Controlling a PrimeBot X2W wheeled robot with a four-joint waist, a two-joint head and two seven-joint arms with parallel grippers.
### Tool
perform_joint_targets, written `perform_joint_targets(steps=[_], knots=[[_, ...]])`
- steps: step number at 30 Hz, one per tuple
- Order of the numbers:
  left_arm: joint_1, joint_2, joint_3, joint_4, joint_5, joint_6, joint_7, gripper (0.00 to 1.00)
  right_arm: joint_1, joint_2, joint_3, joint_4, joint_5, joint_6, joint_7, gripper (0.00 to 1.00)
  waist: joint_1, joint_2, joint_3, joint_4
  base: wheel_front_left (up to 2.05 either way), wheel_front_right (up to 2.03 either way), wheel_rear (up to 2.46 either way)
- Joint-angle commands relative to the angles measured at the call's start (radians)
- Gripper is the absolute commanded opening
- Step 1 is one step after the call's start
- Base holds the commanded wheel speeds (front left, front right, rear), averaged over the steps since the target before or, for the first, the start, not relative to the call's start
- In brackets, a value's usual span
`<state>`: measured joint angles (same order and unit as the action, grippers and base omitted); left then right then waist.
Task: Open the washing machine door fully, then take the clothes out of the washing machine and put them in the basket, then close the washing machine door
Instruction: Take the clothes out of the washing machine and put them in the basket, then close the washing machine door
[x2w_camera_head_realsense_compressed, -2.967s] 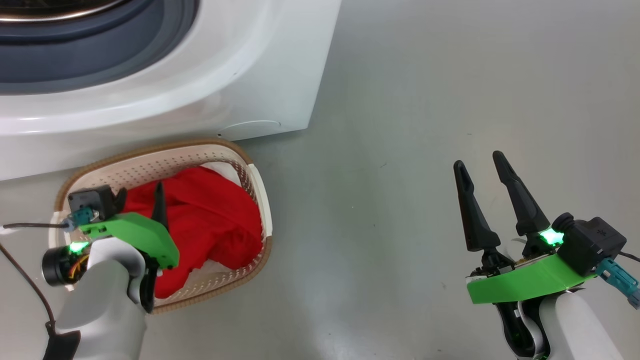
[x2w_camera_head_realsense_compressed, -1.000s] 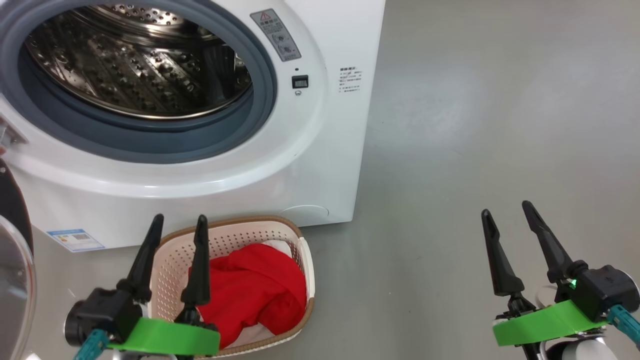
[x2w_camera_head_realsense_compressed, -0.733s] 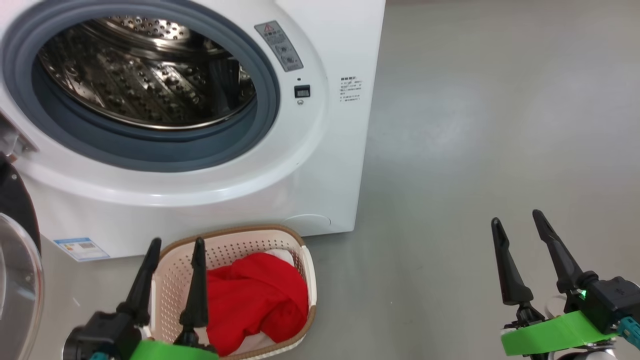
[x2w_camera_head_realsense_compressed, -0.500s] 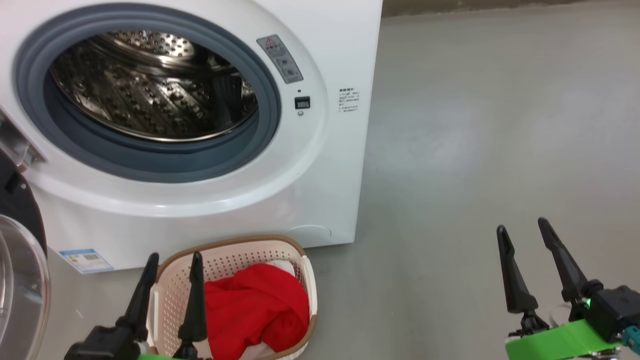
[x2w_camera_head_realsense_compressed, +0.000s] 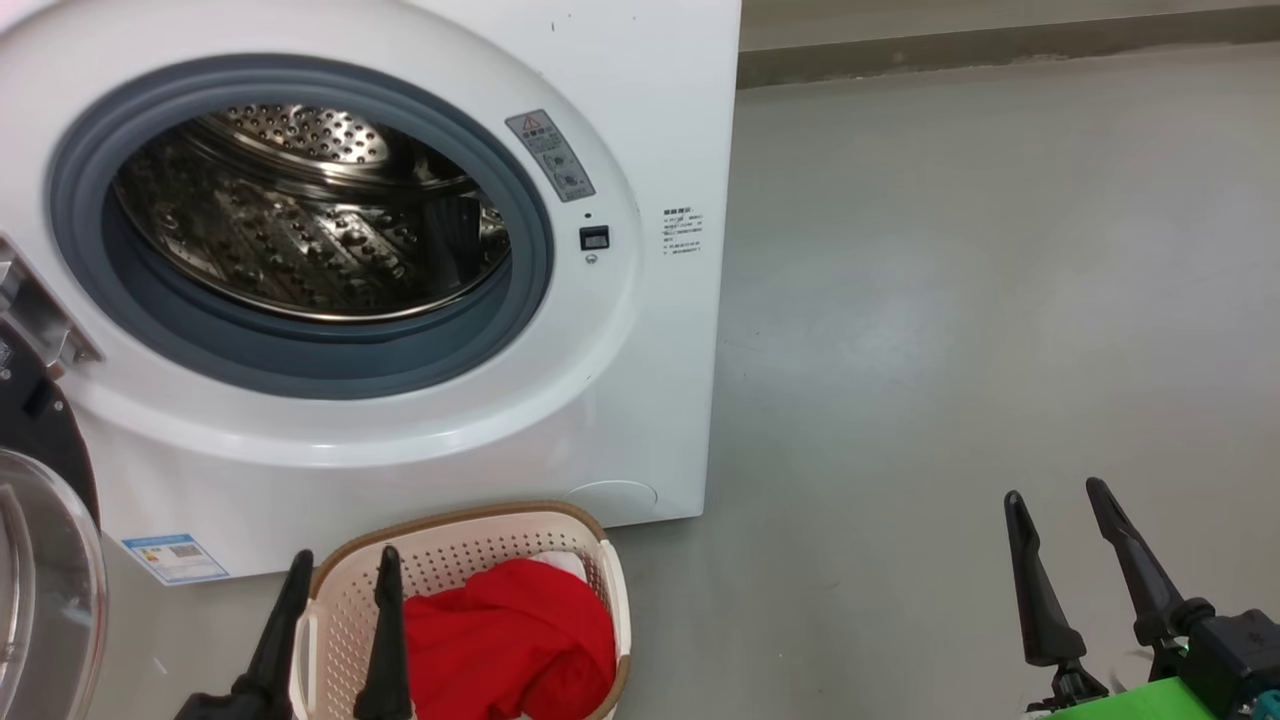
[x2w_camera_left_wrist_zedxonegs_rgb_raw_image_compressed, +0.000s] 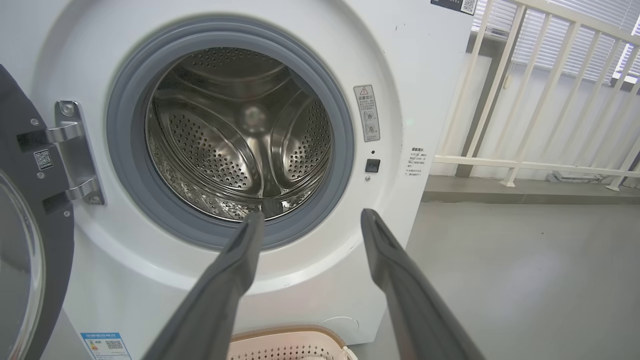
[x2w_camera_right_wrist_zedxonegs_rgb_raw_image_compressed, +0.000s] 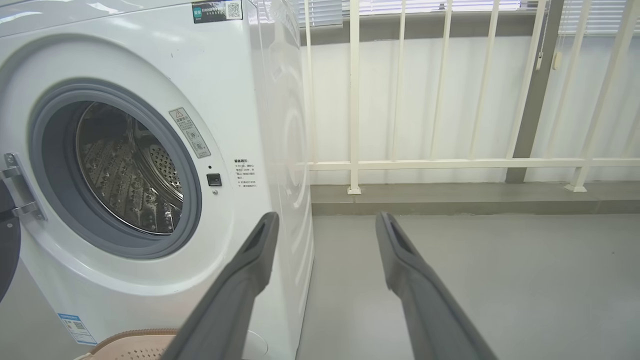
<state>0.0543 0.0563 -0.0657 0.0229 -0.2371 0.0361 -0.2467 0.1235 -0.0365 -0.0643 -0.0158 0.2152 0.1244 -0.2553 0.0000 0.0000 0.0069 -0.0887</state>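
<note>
washing machine (x2w_camera_head_realsense_compressed: 650, 420): drum looks bare; camera has tilted up, more of front in view. washing machine door (x2w_camera_head_realsense_compressed: 45, 580): hangs open at left. basket (x2w_camera_head_realsense_compressed: 450, 518): on floor just before machine. clothes (x2w_camera_head_realsense_compressed: 510, 640): red bundle inside basket. left gripper (x2w_camera_head_realsense_compressed: 344, 553): has drawn back from basket, jaws wide, empty. right gripper (x2w_camera_head_realsense_compressed: 1054, 491): jaws wide, empty. judgement: unloading done, door closing remains.

A smooth grey floor (x2w_camera_head_realsense_compressed: 950, 300) is seen; a cream railing (x2w_camera_right_wrist_zedxonegs_rgb_raw_image_compressed: 450, 163) is set before blinds (x2w_camera_right_wrist_zedxonegs_rgb_raw_image_compressed: 320, 12).
</note>
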Motion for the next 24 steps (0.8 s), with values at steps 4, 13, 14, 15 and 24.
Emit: perform_joint_targets(steps=[4,13,14,15,24], knots=[[-0.005,0.021,0.025,-0.034,0.016,0.015,0.004,1.0,-0.006,-0.014,0.023,-0.033,-0.008,0.006,-0.003,1.0,0.0,0.0,-0.004,0.002,0.0,0.0,0.0],[0.0,0.027,0.018,-0.032,0.02,0.027,0.015,1.0,0.001,-0.014,0.028,-0.041,-0.009,0.006,0.003,1.0,0.0,0.0,-0.008,0.019,0.0,0.0,0.0],[0.0,0.028,0.017,-0.032,0.02,0.028,0.016,1.0,0.002,-0.014,0.029,-0.042,-0.009,0.006,0.003,1.0,0.0,0.0,-0.008,0.02,0.0,0.0,0.0],[0.0,0.028,0.017,-0.032,0.02,0.03,0.017,1.0,0.002,-0.014,0.03,-0.042,-0.009,0.006,0.004,1.0,0.0,0.0,-0.008,0.021,0.0,0.0,0.0],[0.001,0.035,0.014,-0.036,0.021,0.039,0.015,1.0,0.004,-0.014,0.035,-0.049,-0.012,0.006,0.01,1.0,0.0,0.0,-0.005,0.018,0.0,0.0,0.0]])
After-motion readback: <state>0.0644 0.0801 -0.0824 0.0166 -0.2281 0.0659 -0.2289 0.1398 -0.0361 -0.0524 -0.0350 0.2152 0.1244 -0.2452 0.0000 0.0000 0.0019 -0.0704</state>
